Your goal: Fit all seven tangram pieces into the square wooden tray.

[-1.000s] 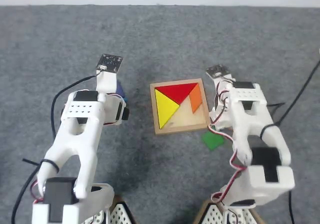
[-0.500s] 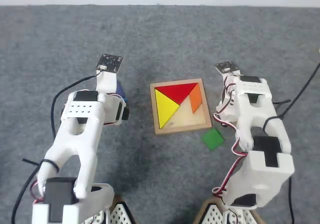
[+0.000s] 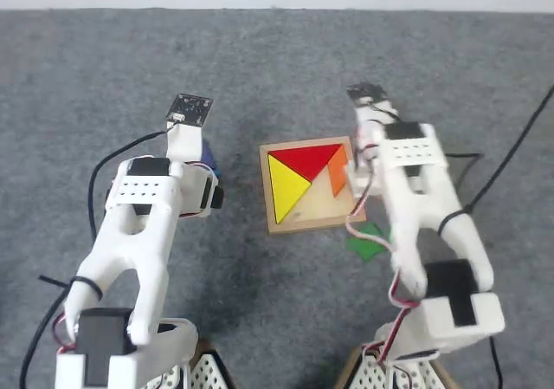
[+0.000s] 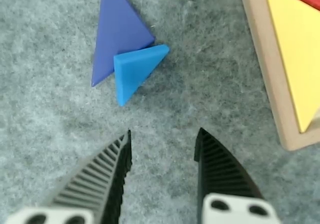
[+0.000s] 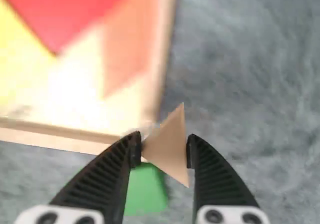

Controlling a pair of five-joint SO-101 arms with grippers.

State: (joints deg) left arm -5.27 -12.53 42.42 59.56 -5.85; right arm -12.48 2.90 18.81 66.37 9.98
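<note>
The left arm (image 3: 138, 224) rises from its base and folds forward, with the wrist bent so that the left jaws aim down at the bench (image 4: 165, 114). The left jaws stand spread, their ribbed black inner faces turned toward each other and their tips well apart. The right arm (image 3: 424, 207) stretches forward from its base with thin cables looped alongside it, its wrist pitched downward. The right jaws are closed on a tan triangle (image 5: 167, 144). It sits between them near the tips, touching both inner faces, with one corner reaching beyond the tips and another pointing back toward the wrist.
</note>
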